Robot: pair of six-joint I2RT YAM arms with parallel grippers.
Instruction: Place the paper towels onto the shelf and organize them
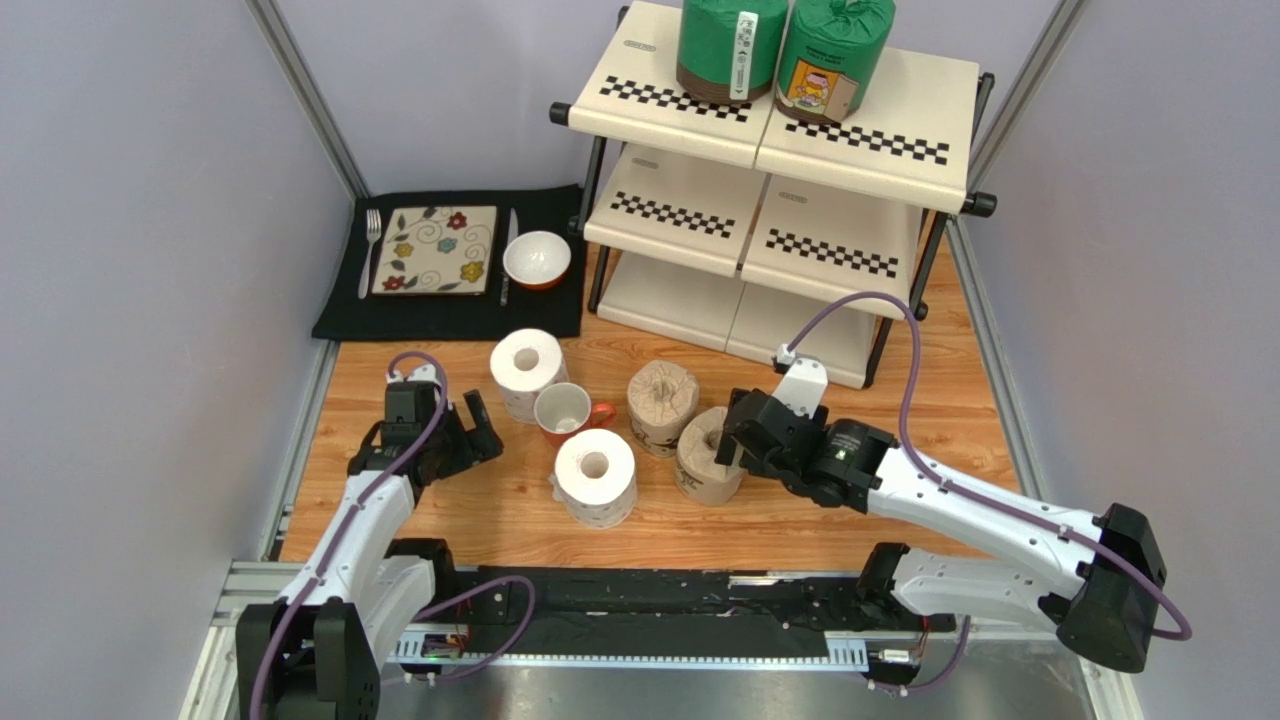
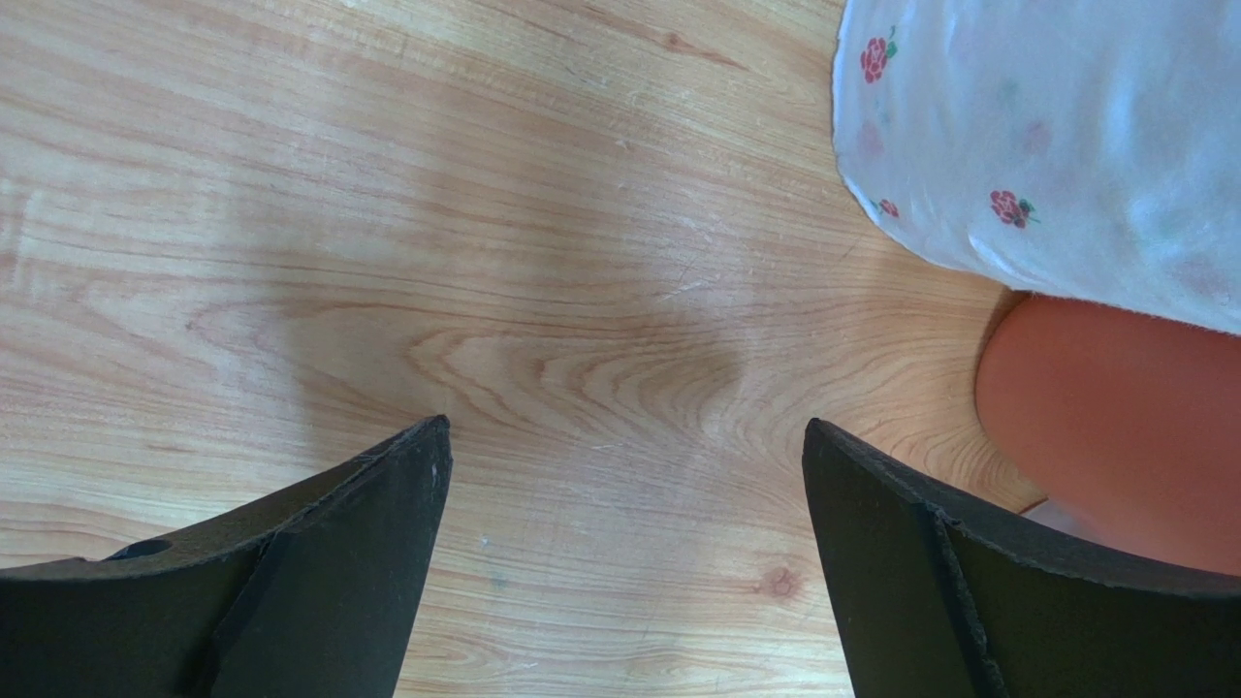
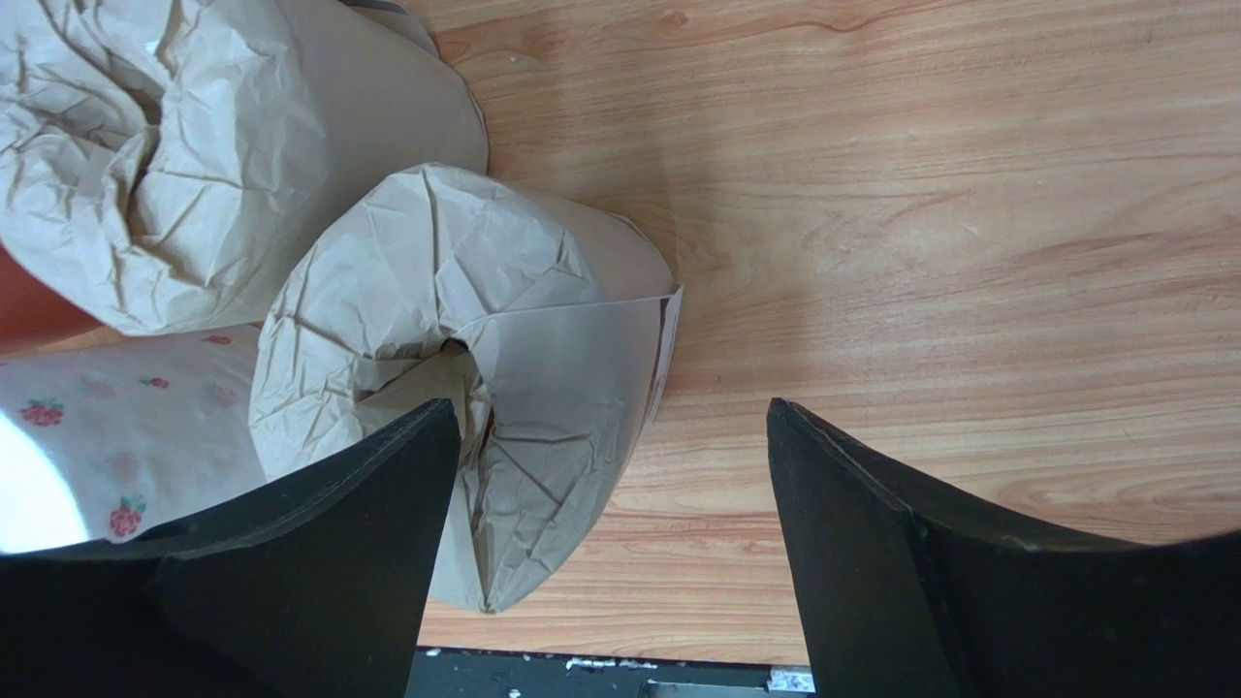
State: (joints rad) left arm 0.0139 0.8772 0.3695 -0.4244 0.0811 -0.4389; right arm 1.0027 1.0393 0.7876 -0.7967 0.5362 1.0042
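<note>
Two green paper towels (image 1: 730, 45) (image 1: 831, 57) stand on the top tier of the shelf (image 1: 902, 138). On the table are two white rolls (image 1: 528, 365) (image 1: 595, 474) and two tan rolls (image 1: 663, 402) (image 1: 706, 455). My right gripper (image 1: 733, 432) is open at the nearer tan roll. In the right wrist view this roll (image 3: 481, 335) stands on its end, its edge between the jaws. The left finger (image 3: 364, 524) covers its core and the right finger stands clear of it; gripper (image 3: 612, 436). My left gripper (image 1: 478, 432) (image 2: 627, 436) hangs open over bare wood, left of a white roll (image 2: 1049, 131).
A white-and-orange mug (image 1: 564, 407) (image 2: 1122, 436) sits among the rolls. A black placemat (image 1: 451, 308) at the back left holds a floral plate (image 1: 437, 249), a small bowl (image 1: 537, 258), a fork (image 1: 370, 248) and a knife (image 1: 510, 248). Grey walls close both sides.
</note>
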